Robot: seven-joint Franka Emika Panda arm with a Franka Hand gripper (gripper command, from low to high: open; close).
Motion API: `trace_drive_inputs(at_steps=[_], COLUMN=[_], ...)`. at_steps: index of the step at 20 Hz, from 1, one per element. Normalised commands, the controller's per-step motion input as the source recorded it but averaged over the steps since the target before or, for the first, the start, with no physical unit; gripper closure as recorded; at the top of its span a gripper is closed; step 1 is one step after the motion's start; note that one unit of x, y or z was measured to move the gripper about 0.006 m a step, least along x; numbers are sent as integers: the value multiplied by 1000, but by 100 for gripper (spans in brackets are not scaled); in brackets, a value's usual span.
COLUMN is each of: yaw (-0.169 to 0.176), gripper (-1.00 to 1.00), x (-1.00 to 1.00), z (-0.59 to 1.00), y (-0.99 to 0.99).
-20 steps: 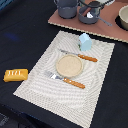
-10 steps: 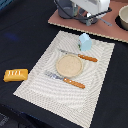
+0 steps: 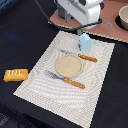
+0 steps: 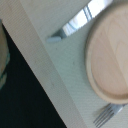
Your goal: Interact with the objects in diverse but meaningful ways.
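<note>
Carton (image 3: 85, 42) unlabelled on placemat (image 3: 40, 85), bread loaf (image 3: 15, 75) apart

Below and to one side of the gripper (image 3: 80, 31) the pale blue carton (image 3: 85, 42) stands upright, so a straight drop is blocked. Just past it the knife (image 3: 79, 56), wooden plate (image 3: 68, 65) and fork (image 3: 66, 80) take up the mat's middle. The striped placemat (image 3: 42, 87) has bare cloth further out. The bread loaf (image 3: 15, 75) sits well apart on dark table (image 3: 25, 40).
</note>
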Motion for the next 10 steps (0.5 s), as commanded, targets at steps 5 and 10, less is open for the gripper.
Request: trace_drive_inputs(at_steps=[5,10], yaw=[0,-5], gripper=[-100,-100], x=[-592,-611], z=[-136,-139], y=[-714,-693])
